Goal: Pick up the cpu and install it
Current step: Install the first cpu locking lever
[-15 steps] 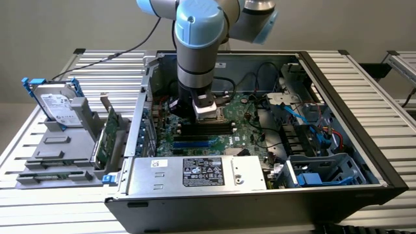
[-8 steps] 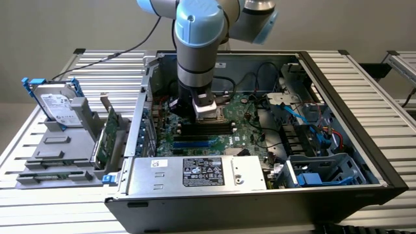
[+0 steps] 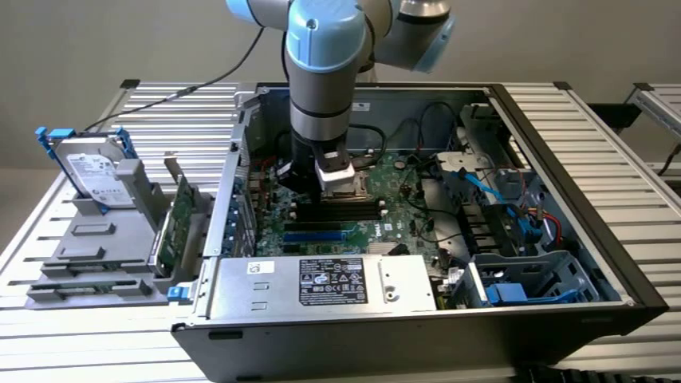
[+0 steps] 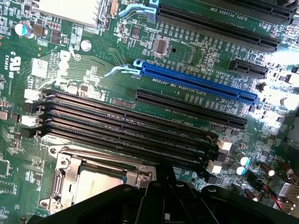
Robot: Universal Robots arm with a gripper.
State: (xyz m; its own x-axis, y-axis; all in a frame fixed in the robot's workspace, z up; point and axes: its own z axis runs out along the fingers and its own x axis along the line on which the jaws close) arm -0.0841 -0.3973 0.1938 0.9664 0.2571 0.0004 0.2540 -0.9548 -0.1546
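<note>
The gripper (image 4: 161,198) is closed narrow, hanging just above the CPU socket (image 4: 70,172), where the cpu (image 4: 96,184) lies inside the metal frame. I think the chip must sit flat and square. Beside it run 4 black memory slots (image 4: 126,128) and 1 blue slot (image 4: 196,83).

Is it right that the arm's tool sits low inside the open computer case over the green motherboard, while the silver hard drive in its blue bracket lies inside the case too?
Not quite. In the exterior view the silver hard drive in its blue bracket stands outside the open computer case, on the grey holder at that view's left. The tool is indeed low over the green motherboard.
</note>
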